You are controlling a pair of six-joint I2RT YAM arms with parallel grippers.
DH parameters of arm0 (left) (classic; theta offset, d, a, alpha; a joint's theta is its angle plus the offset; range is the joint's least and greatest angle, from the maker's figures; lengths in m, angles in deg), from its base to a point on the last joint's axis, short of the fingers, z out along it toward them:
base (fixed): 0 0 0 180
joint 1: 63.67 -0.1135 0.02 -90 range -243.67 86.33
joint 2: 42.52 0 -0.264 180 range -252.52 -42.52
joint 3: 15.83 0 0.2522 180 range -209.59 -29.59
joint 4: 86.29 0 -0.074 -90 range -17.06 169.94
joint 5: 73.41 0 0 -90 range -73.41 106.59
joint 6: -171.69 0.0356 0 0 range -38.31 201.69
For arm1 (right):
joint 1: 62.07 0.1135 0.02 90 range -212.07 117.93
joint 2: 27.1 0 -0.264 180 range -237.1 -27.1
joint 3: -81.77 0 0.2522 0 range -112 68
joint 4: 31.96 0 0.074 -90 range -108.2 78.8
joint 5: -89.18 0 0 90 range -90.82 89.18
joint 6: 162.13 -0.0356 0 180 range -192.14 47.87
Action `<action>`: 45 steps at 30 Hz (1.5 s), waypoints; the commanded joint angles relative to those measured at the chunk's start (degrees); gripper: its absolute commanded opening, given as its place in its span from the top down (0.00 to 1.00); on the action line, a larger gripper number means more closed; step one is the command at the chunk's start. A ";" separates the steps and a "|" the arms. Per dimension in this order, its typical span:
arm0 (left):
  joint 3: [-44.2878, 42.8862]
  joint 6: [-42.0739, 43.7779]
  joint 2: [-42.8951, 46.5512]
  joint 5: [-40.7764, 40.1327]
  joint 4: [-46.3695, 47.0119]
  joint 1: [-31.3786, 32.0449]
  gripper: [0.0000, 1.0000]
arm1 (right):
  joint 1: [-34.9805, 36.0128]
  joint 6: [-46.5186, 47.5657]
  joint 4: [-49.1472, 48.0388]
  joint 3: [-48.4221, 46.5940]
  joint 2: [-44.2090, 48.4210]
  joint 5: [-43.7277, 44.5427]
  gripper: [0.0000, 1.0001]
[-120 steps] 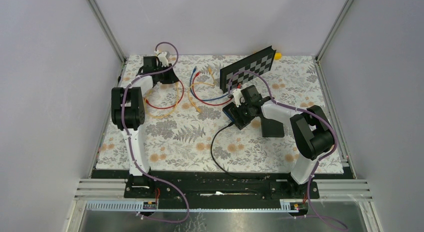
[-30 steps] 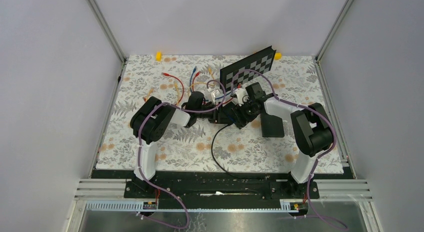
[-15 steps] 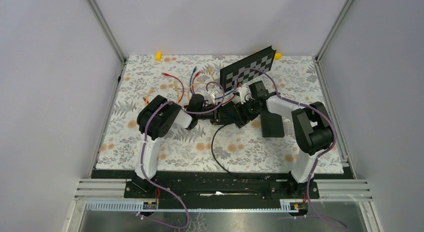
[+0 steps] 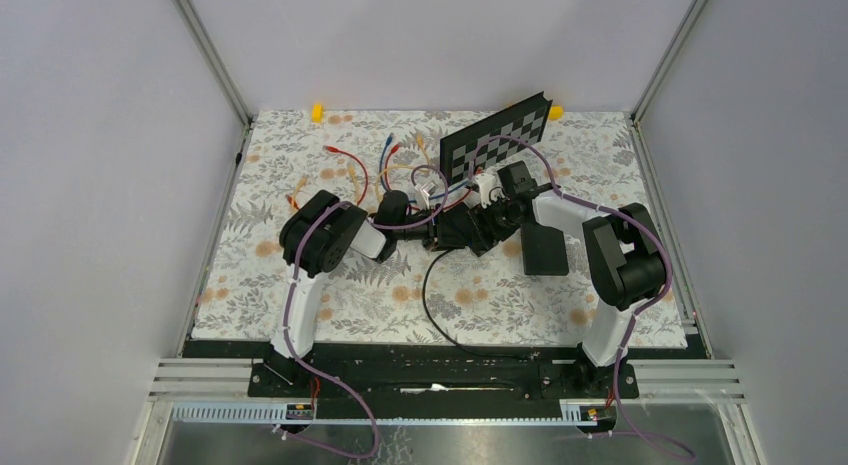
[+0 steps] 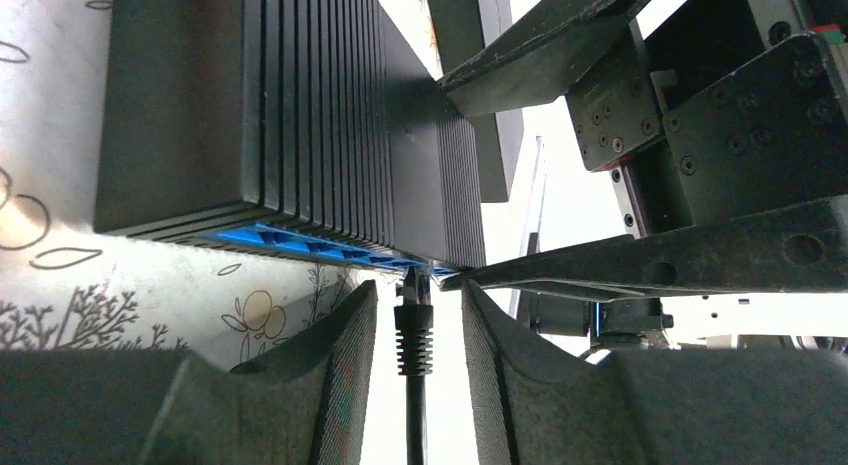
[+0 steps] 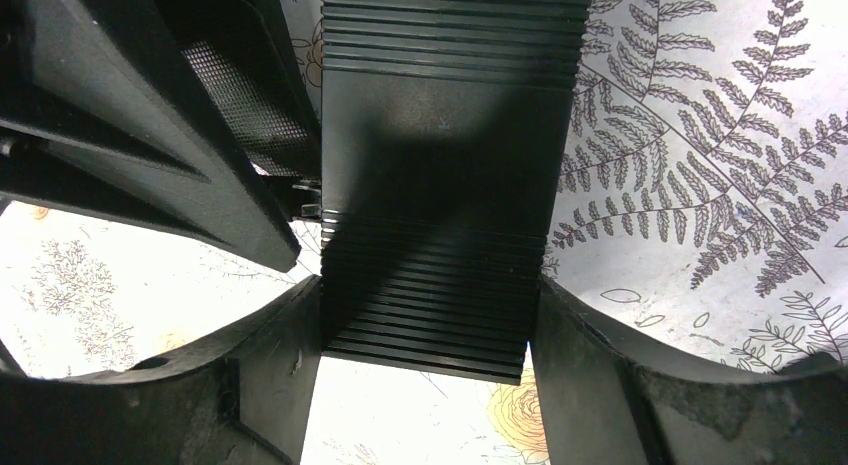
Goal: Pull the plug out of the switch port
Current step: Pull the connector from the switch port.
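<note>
Ribbed blk plug (image 5: pixel 413 330) in switch (image 6: pixel 435 185); L gripper (image 5: pixel 415 305) released astride; R gripper (image 6: pixel 428 295) grips switch.

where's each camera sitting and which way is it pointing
Top external: fixed above and behind the robot, looking down at the table; left arm and right arm show, meeting at the switch.
Left wrist: on the left arm, facing the plug; the open left gripper flanks it.
Right wrist: on the right arm, facing down; the right gripper clamps the switch.
Shared: all three show the switch; the left wrist view also catches the right gripper.
</note>
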 commanded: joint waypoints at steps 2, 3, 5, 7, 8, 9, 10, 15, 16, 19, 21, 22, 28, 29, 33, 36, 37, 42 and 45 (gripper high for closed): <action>1.22 -0.94 -3.82 -0.60 2.63 0.74 0.62 | 0.17 -0.74 3.14 0.14 -2.89 -1.03 0.52; 1.49 -1.96 -4.23 -0.33 3.77 0.74 0.62 | 0.13 -0.70 3.13 0.18 -2.87 -0.92 0.52; 1.30 -2.82 -4.98 0.02 4.15 0.81 0.64 | 0.22 -0.58 3.18 0.23 -2.84 -0.63 0.52; 1.72 -4.21 -5.33 0.32 5.88 0.74 0.65 | 0.17 -0.57 3.12 0.19 -2.69 -0.47 0.52; 1.82 -4.50 -5.28 0.39 6.30 0.77 0.66 | 0.22 -0.57 3.13 0.21 -2.68 -0.50 0.52; 1.81 -4.38 -5.19 0.36 6.02 0.79 0.66 | 0.17 -0.59 3.13 0.22 -2.66 -0.42 0.52; 1.74 -4.18 -5.15 0.27 5.64 0.79 0.67 | 0.14 -0.52 3.13 0.23 -2.62 -0.42 0.52; 2.50 -3.72 -4.56 0.45 5.49 0.58 0.68 | 0.08 -0.40 3.17 0.23 -2.67 -0.20 0.52; 2.48 -3.33 -4.55 0.46 4.82 0.57 0.67 | 0.02 -0.39 3.14 0.30 -2.62 -0.12 0.52; 2.91 -3.64 -4.55 0.28 5.13 0.16 0.66 | 0.08 -0.39 3.14 0.23 -2.71 -0.23 0.52; 2.74 -3.54 -4.68 0.34 4.87 -0.16 0.67 | 0.01 -0.35 3.14 0.29 -2.71 -0.26 0.52; 2.55 -3.43 -4.79 0.28 4.50 -0.28 0.68 | 0.02 -0.31 3.13 0.31 -2.74 -0.25 0.52; 2.33 -4.75 -5.88 0.34 5.31 -1.02 0.73 | 0.05 -0.30 3.22 0.22 -2.99 -0.26 0.52; 2.25 -5.10 -6.09 0.36 5.64 -1.04 0.74 | 0.08 -0.30 3.25 0.23 -3.09 -0.20 0.53; 1.37 -6.01 -6.69 0.62 5.72 -1.12 0.74 | 0.03 -0.23 3.23 0.22 -3.16 -0.16 0.52; 1.19 -6.61 -6.76 0.71 6.03 -1.17 0.72 | 0.04 -0.18 3.23 0.10 -3.11 -0.21 0.52; 1.08 -6.66 -6.67 0.71 5.99 -1.26 0.72 | 0.08 -0.21 3.22 0.18 -3.15 -0.19 0.53; 0.47 -6.87 -6.84 0.36 5.15 -1.46 0.73 | 0.04 -0.21 3.26 0.14 -3.18 -0.22 0.53; 0.00 -6.07 -6.90 0.04 3.24 -1.45 0.75 | 0.07 -0.15 3.22 0.23 -3.03 -0.03 0.53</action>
